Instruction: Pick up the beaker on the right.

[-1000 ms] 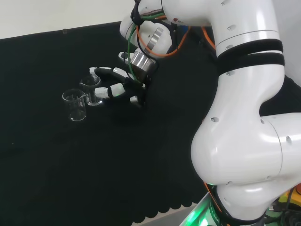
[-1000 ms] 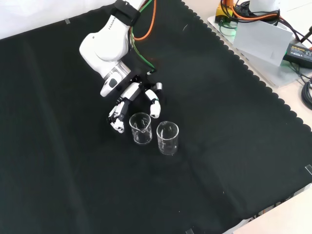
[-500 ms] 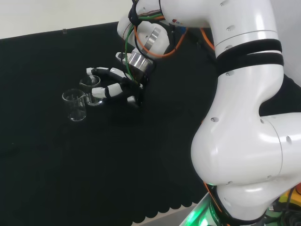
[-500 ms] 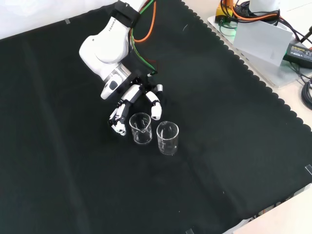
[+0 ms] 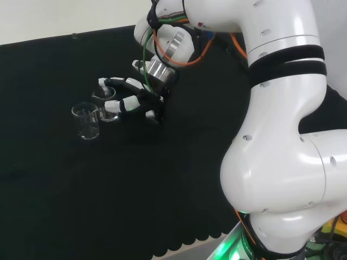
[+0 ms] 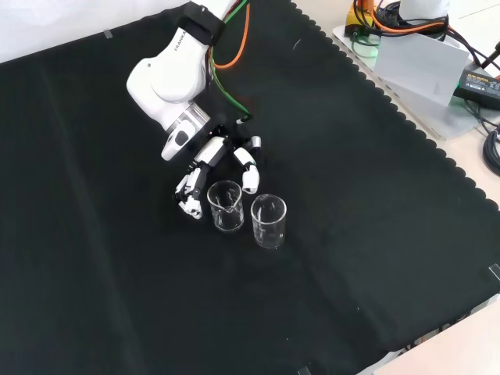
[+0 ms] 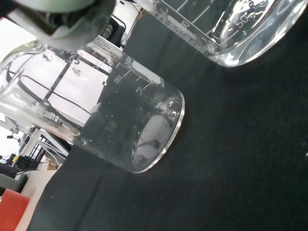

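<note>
Two clear beakers stand side by side on the black cloth. In the front view one beaker (image 6: pixel 225 205) is on the left and the other beaker (image 6: pixel 269 221) on the right. The hand (image 6: pixel 218 151) is just above the left one, open, with fingers (image 6: pixel 188 192) spread to both sides of its rim. In the head view the hand (image 5: pixel 142 98) reaches left towards the beaker next to it (image 5: pixel 105 102), with the other beaker (image 5: pixel 85 121) lower left. The wrist view has one beaker (image 7: pixel 126 129) close and large, and the base of another beaker (image 7: pixel 230 30) beside it.
The arm's white links (image 5: pixel 282 135) take up the right of the head view. In the front view a grey box and cables (image 6: pixel 426 55) lie past the cloth's scalloped edge at the top right. Black cloth (image 6: pixel 351 234) stretches around the beakers.
The hand has crept a little closer to the beaker beside it, leftwards in the head view. Both beakers stand where they were.
</note>
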Robot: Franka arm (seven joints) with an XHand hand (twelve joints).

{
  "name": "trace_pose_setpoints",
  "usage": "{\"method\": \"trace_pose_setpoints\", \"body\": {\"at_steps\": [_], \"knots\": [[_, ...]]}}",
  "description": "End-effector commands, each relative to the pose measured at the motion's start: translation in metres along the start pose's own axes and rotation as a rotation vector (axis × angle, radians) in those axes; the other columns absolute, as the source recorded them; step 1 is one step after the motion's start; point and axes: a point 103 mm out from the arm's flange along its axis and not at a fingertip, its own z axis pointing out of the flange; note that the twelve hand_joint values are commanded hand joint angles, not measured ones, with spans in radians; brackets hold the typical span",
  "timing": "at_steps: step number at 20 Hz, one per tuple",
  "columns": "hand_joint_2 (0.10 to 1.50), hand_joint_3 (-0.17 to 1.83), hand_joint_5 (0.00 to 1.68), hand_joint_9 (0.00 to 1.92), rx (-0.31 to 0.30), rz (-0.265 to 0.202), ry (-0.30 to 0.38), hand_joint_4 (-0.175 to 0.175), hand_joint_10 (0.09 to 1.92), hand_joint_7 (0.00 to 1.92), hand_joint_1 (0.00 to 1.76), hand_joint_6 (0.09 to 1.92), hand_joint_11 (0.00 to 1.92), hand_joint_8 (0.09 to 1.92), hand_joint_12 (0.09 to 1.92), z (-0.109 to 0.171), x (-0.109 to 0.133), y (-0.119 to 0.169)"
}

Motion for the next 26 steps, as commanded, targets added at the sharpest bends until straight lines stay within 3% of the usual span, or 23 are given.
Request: {"method": "trace_pose_setpoints", "body": {"at_steps": [1, 12, 17, 19, 21, 22, 23, 25, 26], "knots": [[0.51, 0.65, 0.34, 0.4, -0.006, 0.004, 0.001, -0.083, 0.65, 0.29, 0.83, 0.09, 0.0, 0.67, 1.26, 0.004, 0.001, 0.003], [0.51, 0.65, 0.37, 0.41, -0.019, -0.014, 0.002, -0.082, 0.65, 0.31, 0.85, 0.09, 0.0, 0.68, 1.28, 0.019, 0.005, 0.015], [0.53, 0.65, 0.54, 0.48, -0.042, -0.014, -0.034, -0.073, 0.62, 0.38, 0.88, 0.11, 0.0, 0.66, 1.32, 0.02, 0.007, 0.015], [0.56, 0.64, 0.77, 0.61, -0.07, -0.014, -0.077, -0.047, 0.57, 0.57, 0.94, 0.46, 0.07, 0.61, 1.34, 0.02, 0.01, 0.015], [0.7, 0.54, 1.05, 0.83, -0.129, -0.016, -0.098, 0.099, 0.55, 0.85, 1.05, 0.68, 0.26, 0.6, 1.32, 0.018, 0.012, 0.014], [0.68, 0.6, 1.13, 0.99, -0.154, -0.014, -0.107, 0.088, 0.57, 1.07, 1.14, 0.74, 0.47, 0.56, 1.25, 0.016, 0.014, 0.013], [0.63, 0.69, 1.17, 1.14, -0.165, -0.018, -0.111, 0.048, 0.6, 1.24, 1.22, 0.77, 0.69, 0.53, 1.17, 0.013, 0.015, 0.013], [0.55, 0.82, 1.21, 1.29, -0.174, -0.025, -0.111, -0.022, 0.63, 1.4, 1.29, 0.79, 0.97, 0.53, 1.01, 0.009, 0.016, 0.012], [0.58, 0.78, 1.23, 1.33, -0.177, -0.027, -0.113, -0.083, 0.64, 1.38, 1.3, 0.76, 1.05, 0.57, 0.96, 0.006, 0.016, 0.012]]}}
